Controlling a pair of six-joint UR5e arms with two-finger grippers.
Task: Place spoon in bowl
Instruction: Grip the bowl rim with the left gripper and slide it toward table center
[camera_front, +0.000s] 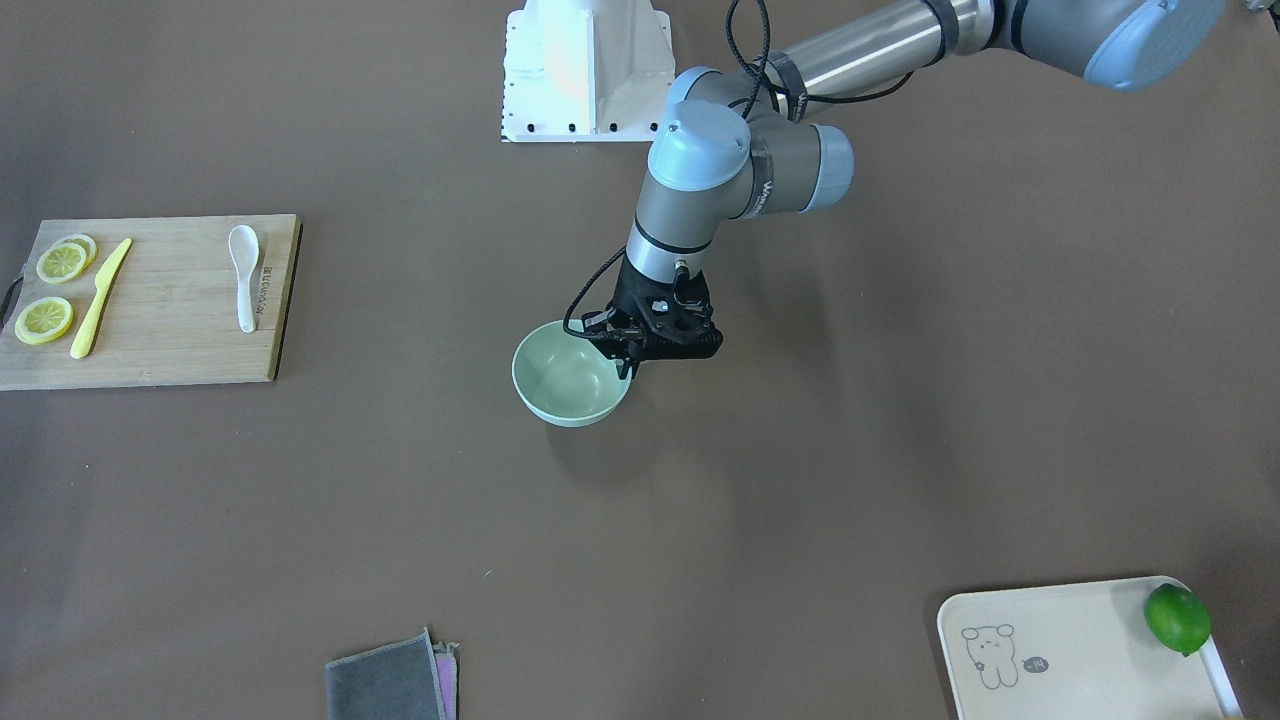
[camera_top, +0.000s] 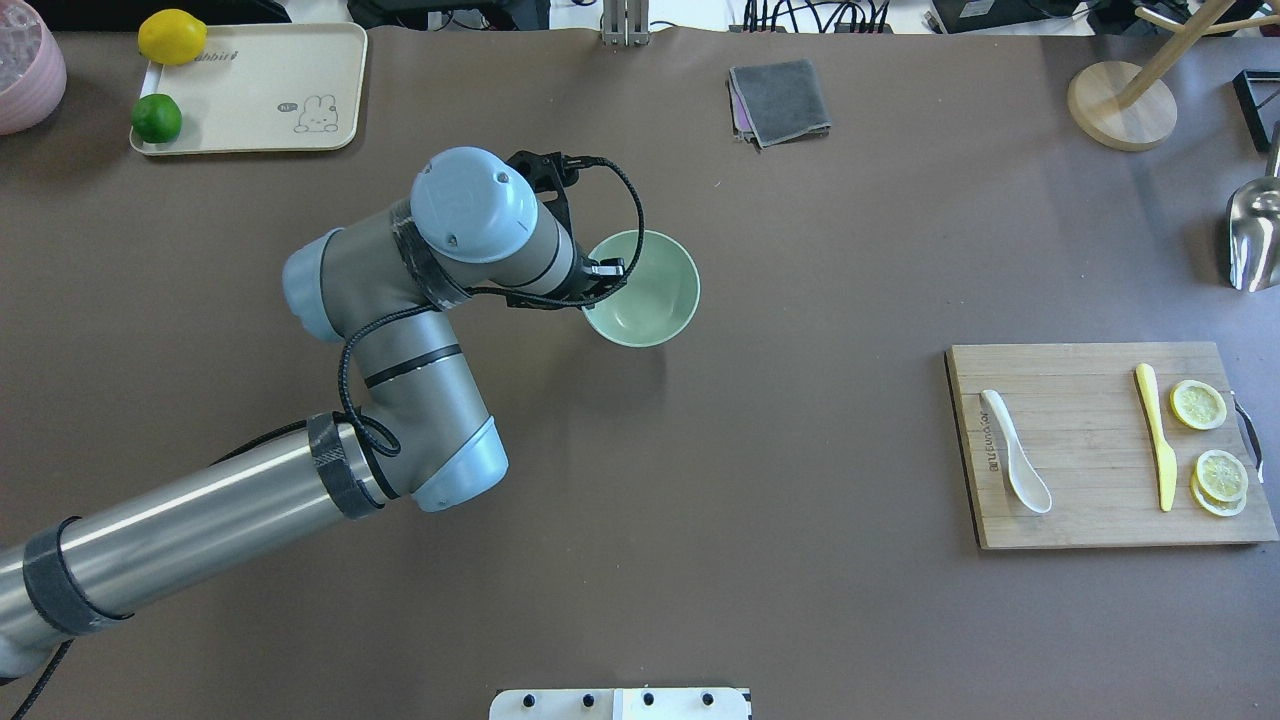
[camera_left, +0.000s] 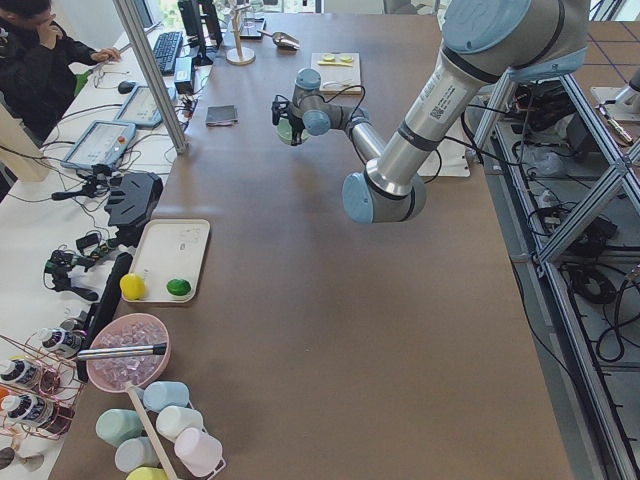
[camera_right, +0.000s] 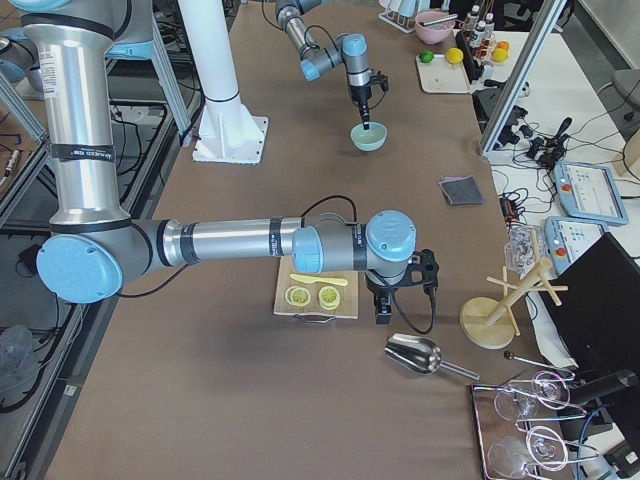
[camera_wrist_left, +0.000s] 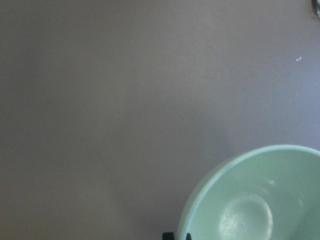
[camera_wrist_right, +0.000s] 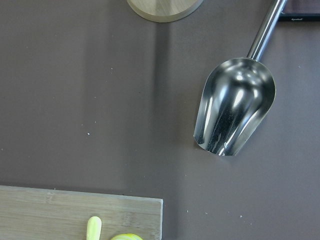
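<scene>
Well apart from the left gripper (camera_front: 629, 363), whose fingers seem clamped on the rim of the bowl (camera_front: 560, 385), the spoon (camera_front: 244, 280) lies ungrasped, and I cannot tell how the fingers of the right gripper (camera_right: 381, 311) stand.

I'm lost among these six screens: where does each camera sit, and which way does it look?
Front-facing: across the table, facing the robot, steeply down; left arm, left pincer on the bowl.
Overhead: above the table, looking straight down; left arm, spoon on the board.
Exterior left: table's left end, looking along it; left arm near.
Exterior right: opposite end; right arm near, left far.
Left wrist: down on bowl; pincer tips only.
Right wrist: down on a metal scoop; no body.
Front-facing and overhead share bowl and spoon, mirrored.
</scene>
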